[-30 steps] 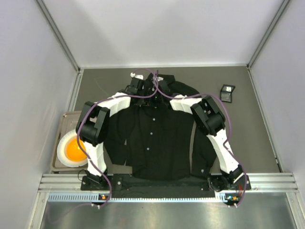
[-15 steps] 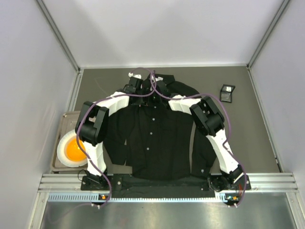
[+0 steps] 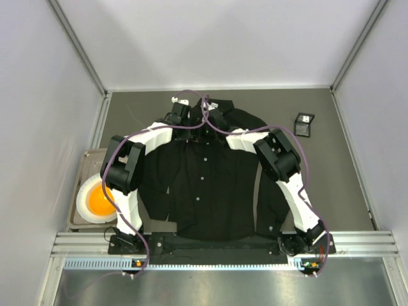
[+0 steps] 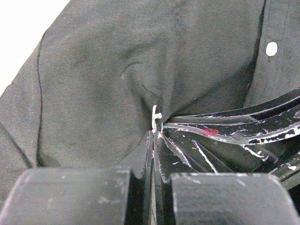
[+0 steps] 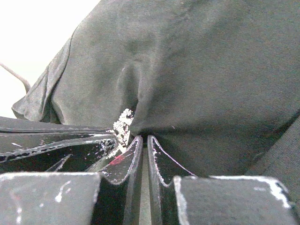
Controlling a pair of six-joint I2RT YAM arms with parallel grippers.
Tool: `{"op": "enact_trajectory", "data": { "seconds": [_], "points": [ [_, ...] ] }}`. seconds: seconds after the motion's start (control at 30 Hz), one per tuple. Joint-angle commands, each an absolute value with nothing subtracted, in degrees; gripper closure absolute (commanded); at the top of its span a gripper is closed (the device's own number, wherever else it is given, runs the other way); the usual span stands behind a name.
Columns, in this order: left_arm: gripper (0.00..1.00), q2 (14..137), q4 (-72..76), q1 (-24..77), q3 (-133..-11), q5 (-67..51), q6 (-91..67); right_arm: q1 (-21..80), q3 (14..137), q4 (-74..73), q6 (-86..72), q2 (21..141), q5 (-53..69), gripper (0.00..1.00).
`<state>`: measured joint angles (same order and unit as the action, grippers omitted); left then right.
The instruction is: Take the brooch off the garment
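The black garment (image 3: 210,185) lies flat on the table, collar at the far end. Both grippers meet tip to tip on its upper chest below the collar. My left gripper (image 3: 195,129) is shut, and the brooch shows edge-on as a thin white sliver (image 4: 156,117) at its fingertips. In the right wrist view the brooch (image 5: 123,125) is a sparkly white ornament just left of my right gripper (image 5: 144,138). My right gripper (image 3: 213,132) is nearly shut beside the brooch, with nothing pinched in it. The brooch is hidden in the top view.
A small black square box (image 3: 304,124) lies on the table at the far right. A tray (image 3: 86,159) with a white bowl (image 3: 95,201) holding something orange sits at the left edge. A white shirt button (image 4: 271,48) shows near the left gripper.
The left arm's elbow has shifted slightly to the left. Both grippers stay together at the same spot on the shirt.
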<state>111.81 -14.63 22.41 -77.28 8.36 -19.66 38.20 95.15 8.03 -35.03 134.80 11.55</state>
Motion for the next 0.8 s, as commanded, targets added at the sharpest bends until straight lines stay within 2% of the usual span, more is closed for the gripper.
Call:
{"op": "enact_trajectory", "data": {
  "seconds": [0.0, 0.27, 0.53, 0.77],
  "points": [
    [1.0, 112.68, -17.93, 22.15, -77.78, 6.15, -20.57, 37.18, 92.82, 13.09, -38.32, 131.48, 14.49, 0.91],
    [1.0, 112.41, -18.28, 21.36, -77.87, 4.92, -20.92, 36.3, 91.23, 16.87, -40.95, 131.13, 16.61, 0.91],
    [1.0, 112.94, -18.81, 20.92, -77.96, 3.87, -20.92, 33.49, 88.07, 29.25, -52.98, 133.15, 24.34, 0.9],
    [1.0, 113.12, -18.72, 20.83, -78.05, 3.52, -21.01, 33.31, 89.47, 30.14, -53.96, 134.82, 26.1, 0.88]
  ]
}}
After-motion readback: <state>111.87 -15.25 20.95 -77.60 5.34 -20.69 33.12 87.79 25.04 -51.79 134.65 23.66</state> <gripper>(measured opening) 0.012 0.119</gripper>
